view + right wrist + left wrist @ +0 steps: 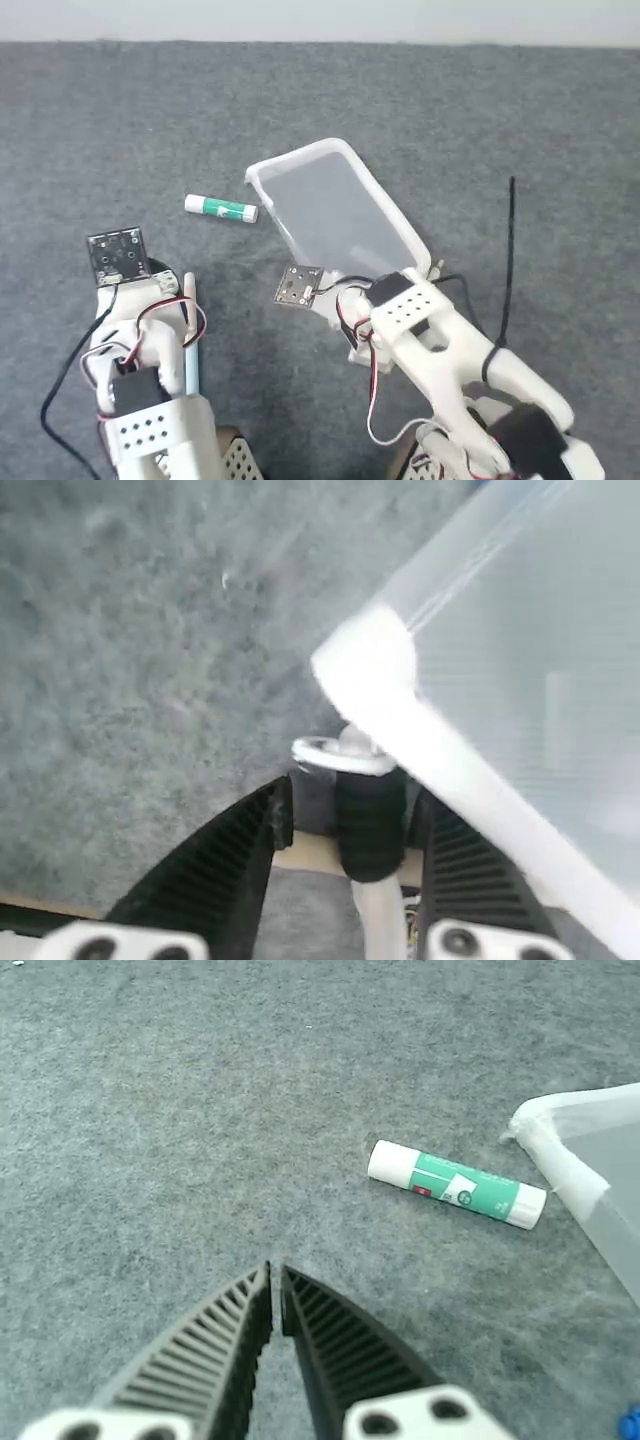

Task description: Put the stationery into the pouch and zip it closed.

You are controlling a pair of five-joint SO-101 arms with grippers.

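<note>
Left end effector (276, 1273): black ribbed jaws drawn together, nothing between them, above the grey felt-covered desk (500, 120).
Green-and-white cylindrical glue stick (457, 1184): lying flat on the desk at 2 o'clock from the left arm in the high view, at 9 o'clock from the pouch and just clear of it.
Pale blue slender pen (190, 345): lying along the left arm's 3 o'clock side.
Right end effector (350, 798): jaws half open around a black zipper pull (370, 830) at a pouch corner.
Translucent white plastic pouch (335, 210): flat at desk centre; the right arm meets its 6 o'clock edge.
</note>
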